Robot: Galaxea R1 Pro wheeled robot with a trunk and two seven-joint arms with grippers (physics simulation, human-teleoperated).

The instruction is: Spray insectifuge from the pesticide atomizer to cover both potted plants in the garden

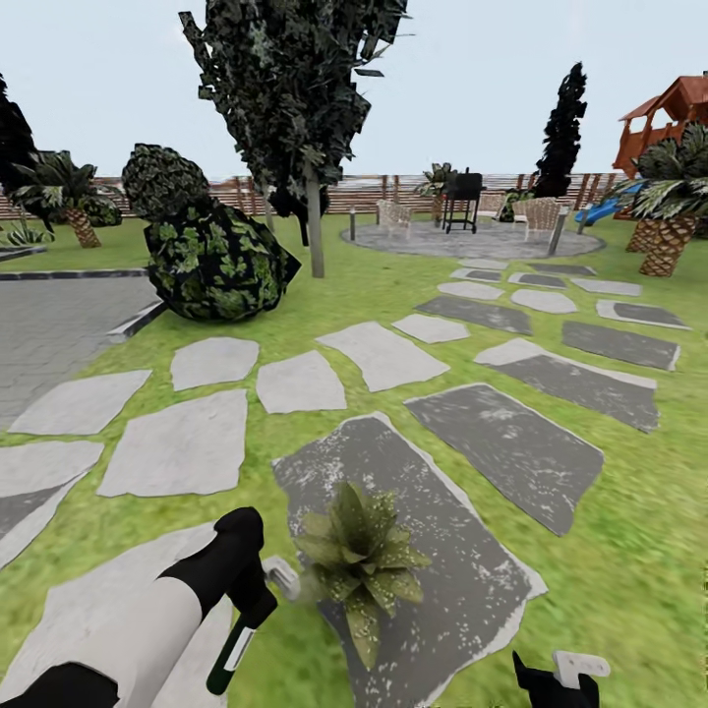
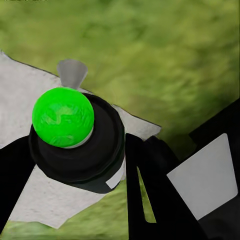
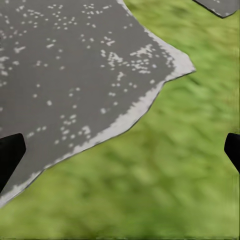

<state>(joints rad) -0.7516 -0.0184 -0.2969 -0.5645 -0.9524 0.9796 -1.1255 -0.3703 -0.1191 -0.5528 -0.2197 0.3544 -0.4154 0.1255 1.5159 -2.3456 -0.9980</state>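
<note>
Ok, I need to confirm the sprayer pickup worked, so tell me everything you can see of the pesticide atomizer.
The pesticide atomizer is a slim dark green-black bottle with a black top and a small grey nozzle, held in the left gripper and tilted, its base pointing down toward the grass. The grey nozzle pokes toward the potted plant close beside it, with a faint haze at the leaves. In the left wrist view the bottle looks round and dark, topped by a glossy bright green ball, with black fingers alongside it.
</note>
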